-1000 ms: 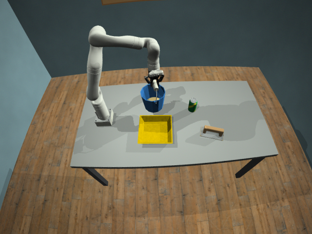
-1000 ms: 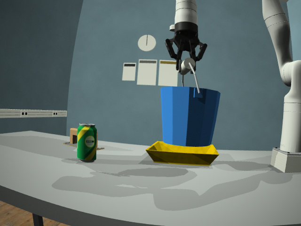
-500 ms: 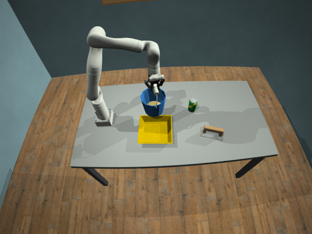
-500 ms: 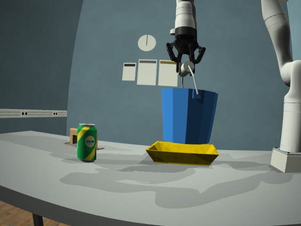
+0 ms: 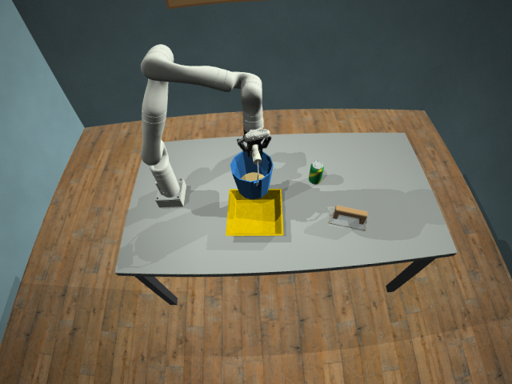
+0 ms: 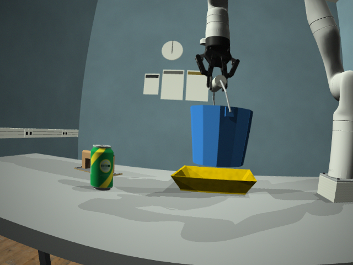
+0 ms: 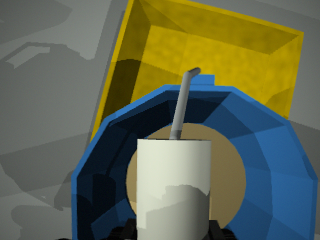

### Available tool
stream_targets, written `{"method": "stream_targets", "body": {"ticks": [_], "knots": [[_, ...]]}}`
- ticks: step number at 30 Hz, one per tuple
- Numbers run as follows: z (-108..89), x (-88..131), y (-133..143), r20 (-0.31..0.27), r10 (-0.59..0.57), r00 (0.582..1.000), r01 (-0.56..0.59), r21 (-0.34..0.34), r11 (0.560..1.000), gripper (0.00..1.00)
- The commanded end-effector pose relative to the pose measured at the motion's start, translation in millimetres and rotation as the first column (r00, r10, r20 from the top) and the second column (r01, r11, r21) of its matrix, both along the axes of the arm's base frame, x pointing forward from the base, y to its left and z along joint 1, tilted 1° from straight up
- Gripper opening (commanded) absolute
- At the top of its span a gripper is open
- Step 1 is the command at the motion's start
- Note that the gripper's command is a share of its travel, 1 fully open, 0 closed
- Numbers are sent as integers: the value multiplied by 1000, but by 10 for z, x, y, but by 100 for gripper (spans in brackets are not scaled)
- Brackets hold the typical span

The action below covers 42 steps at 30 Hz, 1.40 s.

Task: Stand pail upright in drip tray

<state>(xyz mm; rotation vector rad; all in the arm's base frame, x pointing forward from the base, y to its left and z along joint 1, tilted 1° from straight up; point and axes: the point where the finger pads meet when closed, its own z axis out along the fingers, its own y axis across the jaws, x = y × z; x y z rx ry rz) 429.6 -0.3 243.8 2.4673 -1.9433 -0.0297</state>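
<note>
Grey table [image 5: 372, 239], faceted blue pail [image 6: 219, 137], gripper [image 6: 219, 81]

No legible text in any view; green-and-yellow can [image 6: 102, 167] on the desk [image 6: 159, 216] carries a round label w/ a dark band, lettering too small to read; three wall sheets [image 6: 172, 84] have dark header bars, no readable chars; round wall disc [image 6: 172, 49] shows one line only, no numerals.

We've got a grey bench [image 5: 372, 243] here: yellow drip tray [image 5: 230, 214] mid-frame, green can [image 5: 316, 172] to its upper right, wood-handled trowel [image 5: 350, 216] lower right, arm's base [image 5: 159, 202] at left.
</note>
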Motion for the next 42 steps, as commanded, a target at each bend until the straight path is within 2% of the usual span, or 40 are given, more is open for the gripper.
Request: {"method": "stream_targets", "body": {"ticks": [1,24,42], "knots": [[4,13,-134,2,-13,1000,13,0,1000,10],[-2,52,-671,2,-13,1000,13,0,1000,10],[-6,70,-924,2,-13,1000,13,0,1000,10]]}}
